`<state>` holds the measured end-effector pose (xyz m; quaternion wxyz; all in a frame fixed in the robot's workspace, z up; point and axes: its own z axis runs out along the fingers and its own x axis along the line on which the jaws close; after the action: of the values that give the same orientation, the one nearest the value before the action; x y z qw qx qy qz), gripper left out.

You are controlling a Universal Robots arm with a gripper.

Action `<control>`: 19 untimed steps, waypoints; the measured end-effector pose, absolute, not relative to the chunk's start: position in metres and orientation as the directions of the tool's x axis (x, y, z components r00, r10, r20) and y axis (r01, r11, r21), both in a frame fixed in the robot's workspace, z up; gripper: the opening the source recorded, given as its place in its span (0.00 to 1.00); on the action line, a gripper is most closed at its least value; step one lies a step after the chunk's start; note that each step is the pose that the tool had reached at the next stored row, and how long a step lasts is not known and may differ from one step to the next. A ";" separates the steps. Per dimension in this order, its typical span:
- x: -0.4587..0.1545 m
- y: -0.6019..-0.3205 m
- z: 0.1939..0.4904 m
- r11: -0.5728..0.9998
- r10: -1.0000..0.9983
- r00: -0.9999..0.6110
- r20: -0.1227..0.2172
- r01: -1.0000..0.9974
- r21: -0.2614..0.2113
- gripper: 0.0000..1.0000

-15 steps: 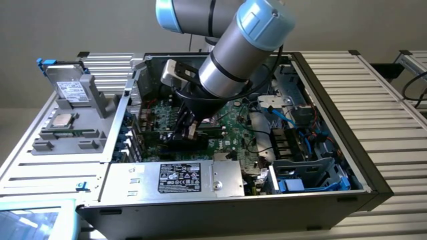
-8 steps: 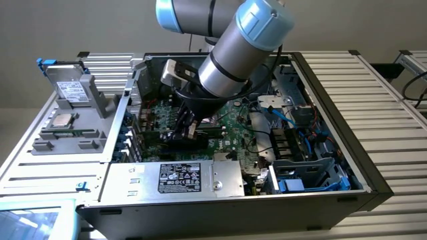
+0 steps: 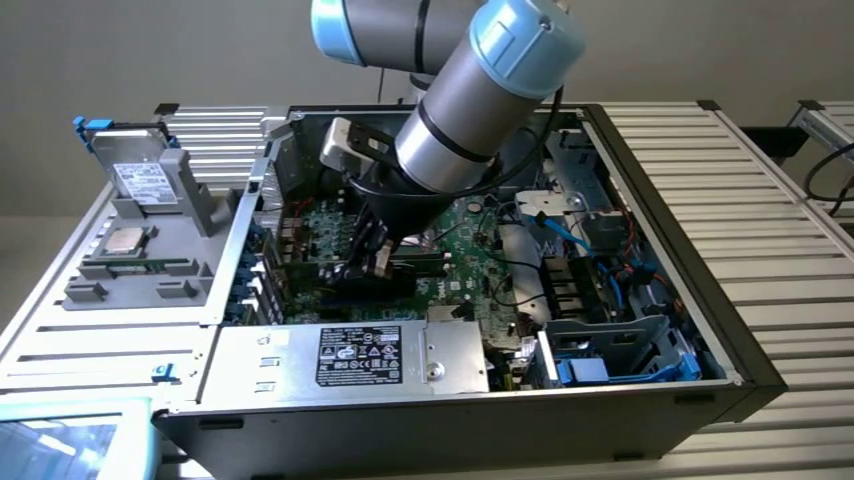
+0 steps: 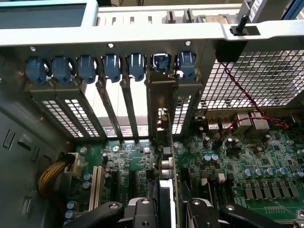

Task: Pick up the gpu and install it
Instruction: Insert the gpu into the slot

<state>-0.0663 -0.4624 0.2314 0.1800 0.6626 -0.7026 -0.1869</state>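
The gpu (image 4: 161,107) is seen edge-on, clamped from either side between the two fingers of the gripper (image 4: 168,211), which is closed on the black shroud. The card's silver bracket is set upright against the rear wall of the computer case (image 3: 467,430), in line with one slot opening and just beneath a row of blue clips (image 4: 113,66). The card's lower edge is held close over the motherboard (image 4: 247,161); whether it is seated in a slot cannot be told. In the exterior view, the arm (image 3: 467,110) is seen entering the open case from 12 o'clock. The power supply (image 3: 360,355) is found at 6 o'clock of the gripper. A grey rack (image 3: 187,200) is placed at 9 o'clock, outside the case.
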 end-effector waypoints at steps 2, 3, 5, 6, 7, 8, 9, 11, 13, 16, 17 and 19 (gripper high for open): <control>-0.067 -0.462 0.231 0.045 -0.999 -0.048 0.007 -0.864 0.501 0.28; -0.067 -0.462 0.231 0.042 -0.999 -0.044 0.008 -0.864 0.501 0.28; -0.068 -0.462 0.232 0.041 -0.999 -0.041 0.011 -0.864 0.501 0.28; -0.069 -0.462 0.232 0.041 -0.999 -0.040 0.012 -0.864 0.501 0.28; -0.069 -0.462 0.232 0.041 -0.999 -0.040 0.014 -0.864 0.501 0.28; -0.070 -0.462 0.232 0.042 -0.999 -0.040 0.015 -0.865 0.501 0.28; -0.070 -0.462 0.232 0.042 -0.999 -0.040 0.016 -0.865 0.501 0.28; -0.071 -0.462 0.232 0.043 -0.999 -0.040 0.017 -0.864 0.501 0.28; -0.071 -0.462 0.232 0.043 -0.999 -0.040 0.018 -0.865 0.501 0.28; -0.071 -0.462 0.232 0.043 -0.999 -0.040 0.018 -0.865 0.501 0.28; -0.071 -0.462 0.232 0.043 -0.999 -0.040 0.017 -0.865 0.501 0.28; -0.071 -0.462 0.233 0.043 -0.999 -0.040 0.017 -0.865 0.501 0.28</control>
<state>-0.0708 -0.4623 0.2334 0.1857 0.6676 -0.6979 -0.1811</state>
